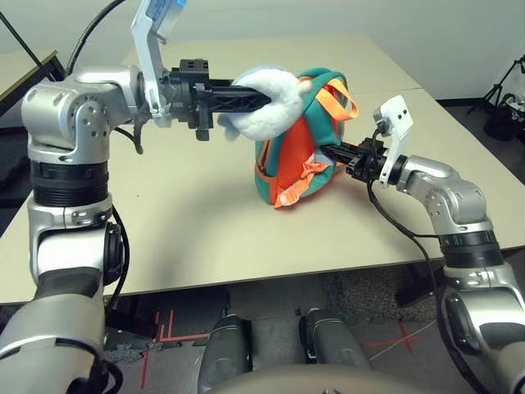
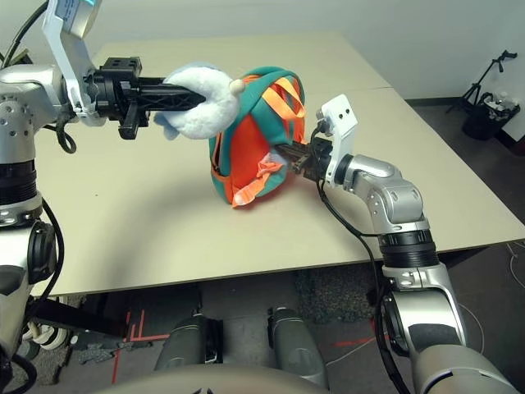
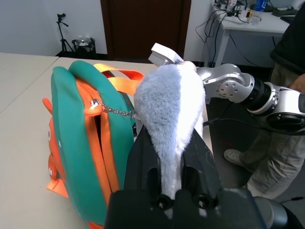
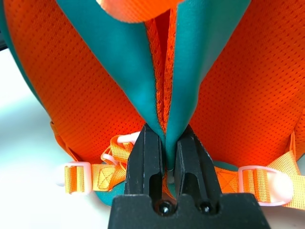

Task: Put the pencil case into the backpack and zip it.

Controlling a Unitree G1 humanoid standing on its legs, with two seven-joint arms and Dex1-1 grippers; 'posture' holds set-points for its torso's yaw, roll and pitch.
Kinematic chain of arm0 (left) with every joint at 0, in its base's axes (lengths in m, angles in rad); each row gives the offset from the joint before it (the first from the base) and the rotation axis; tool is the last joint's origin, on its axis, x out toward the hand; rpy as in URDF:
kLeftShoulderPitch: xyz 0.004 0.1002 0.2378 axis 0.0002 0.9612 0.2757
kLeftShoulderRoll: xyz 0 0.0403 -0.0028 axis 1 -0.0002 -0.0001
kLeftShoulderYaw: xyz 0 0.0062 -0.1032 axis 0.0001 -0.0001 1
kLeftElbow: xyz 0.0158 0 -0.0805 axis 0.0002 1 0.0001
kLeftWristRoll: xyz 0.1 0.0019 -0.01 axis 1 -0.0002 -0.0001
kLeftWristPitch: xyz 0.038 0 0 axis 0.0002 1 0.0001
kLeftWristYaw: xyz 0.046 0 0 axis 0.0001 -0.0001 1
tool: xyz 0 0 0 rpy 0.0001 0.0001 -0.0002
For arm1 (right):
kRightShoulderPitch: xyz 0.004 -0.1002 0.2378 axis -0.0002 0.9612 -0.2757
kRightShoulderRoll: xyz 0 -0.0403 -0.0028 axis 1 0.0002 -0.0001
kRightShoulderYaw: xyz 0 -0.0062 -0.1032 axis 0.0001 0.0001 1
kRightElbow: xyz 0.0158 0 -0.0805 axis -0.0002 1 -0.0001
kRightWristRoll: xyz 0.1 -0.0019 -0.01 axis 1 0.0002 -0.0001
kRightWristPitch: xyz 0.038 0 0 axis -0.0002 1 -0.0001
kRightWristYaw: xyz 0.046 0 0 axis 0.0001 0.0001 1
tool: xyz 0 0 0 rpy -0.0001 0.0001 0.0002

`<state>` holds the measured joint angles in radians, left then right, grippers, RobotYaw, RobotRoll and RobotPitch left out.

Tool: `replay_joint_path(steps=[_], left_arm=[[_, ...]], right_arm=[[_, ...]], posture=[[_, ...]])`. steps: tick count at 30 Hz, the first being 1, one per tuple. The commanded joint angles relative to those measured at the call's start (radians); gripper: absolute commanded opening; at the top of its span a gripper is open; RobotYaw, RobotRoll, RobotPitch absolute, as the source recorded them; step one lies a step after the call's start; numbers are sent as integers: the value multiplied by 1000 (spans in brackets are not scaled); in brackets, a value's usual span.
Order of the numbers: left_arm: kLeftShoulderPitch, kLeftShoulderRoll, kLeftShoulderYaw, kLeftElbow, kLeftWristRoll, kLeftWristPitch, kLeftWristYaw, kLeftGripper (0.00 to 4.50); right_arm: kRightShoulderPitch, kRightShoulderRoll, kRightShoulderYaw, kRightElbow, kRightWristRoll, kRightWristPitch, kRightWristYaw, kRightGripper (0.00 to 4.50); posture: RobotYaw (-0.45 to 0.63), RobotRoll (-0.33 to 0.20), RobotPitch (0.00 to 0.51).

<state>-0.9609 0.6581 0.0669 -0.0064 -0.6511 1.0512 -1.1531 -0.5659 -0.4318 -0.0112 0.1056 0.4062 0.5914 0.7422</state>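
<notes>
From the head camera, the backpack (image 1: pixel 299 144) stands upright mid-table, the left gripper (image 1: pixel 261 98) clamped on its grey-white plush toy (image 1: pixel 267 103) up at the top while the right gripper (image 1: pixel 326 151) pinches the bag's strap side lower down. Along the left wrist, the black fingers (image 3: pixel 143 157) squeeze the plush, which hangs by a small chain (image 3: pixel 116 111) from the zip pull. Along the right wrist, the fingers (image 4: pixel 145 157) are nipped tight on a teal fold between the orange mesh panels; the pencil case can't be made out.

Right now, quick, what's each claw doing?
Left claw: shut on the plush toy, which hangs by a chain from the backpack.
Right claw: shut on the backpack's teal fold.
</notes>
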Motion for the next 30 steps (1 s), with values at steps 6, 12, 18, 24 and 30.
replay_joint_path(steps=[6, 12, 18, 24, 30], left_arm=[[98, 57, 37, -107, -71, 34, 54, 162], [164, 85, 28, -136, -84, 35, 80, 162], [282, 54, 7, -159, -89, 37, 128, 162], [404, -25, -26, -120, -56, -18, 193, 162], [479, -104, -76, -18, 8, -106, 232, 162]], right_arm=[[-19, -16, -18, 14, -9, -6, -9, 50], [-24, -16, -17, 21, -9, -8, -8, 50], [-21, -13, -16, 17, -8, -8, -11, 50], [-21, -12, -17, 11, -6, -6, -14, 50], [-14, -13, -18, 0, -2, -3, -16, 50]], posture=[[-96, 0, 0], [-94, 0, 0], [-94, 0, 0], [-100, 0, 0], [-108, 0, 0]])
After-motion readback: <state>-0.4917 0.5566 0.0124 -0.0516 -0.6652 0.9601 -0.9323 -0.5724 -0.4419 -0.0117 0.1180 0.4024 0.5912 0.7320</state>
